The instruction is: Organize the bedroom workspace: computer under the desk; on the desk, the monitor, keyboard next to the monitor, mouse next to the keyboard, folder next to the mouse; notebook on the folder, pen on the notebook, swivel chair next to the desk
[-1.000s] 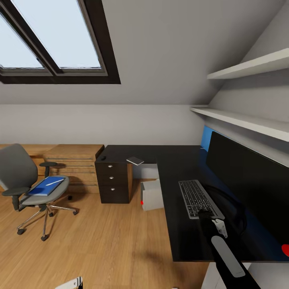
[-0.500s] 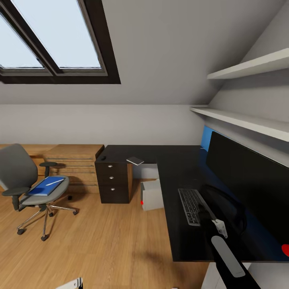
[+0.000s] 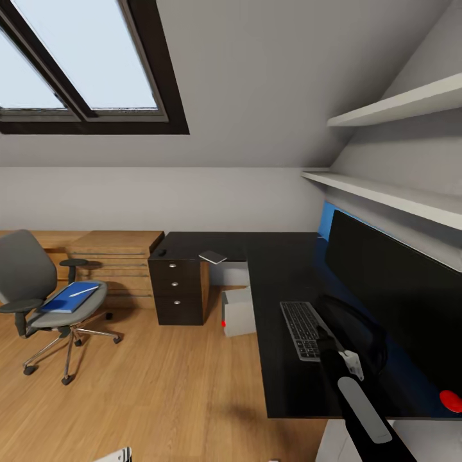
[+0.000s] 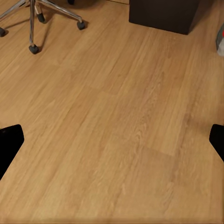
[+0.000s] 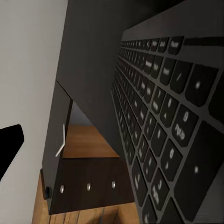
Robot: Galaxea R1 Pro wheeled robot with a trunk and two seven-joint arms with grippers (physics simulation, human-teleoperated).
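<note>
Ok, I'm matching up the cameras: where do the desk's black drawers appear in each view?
Head view: the black drawers sit left of centre, under the desk's far end.
Left wrist view: their dark base is at the top edge.
Right wrist view: low in the picture, round knobs showing.
Shared landmark: the wooden floor beneath them.

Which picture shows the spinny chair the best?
The head view: the whole swivel chair shows there, with the blue folder lying on its seat. The left wrist view catches just its chrome legs and castors. The right wrist view looks along the keyboard instead.
</note>
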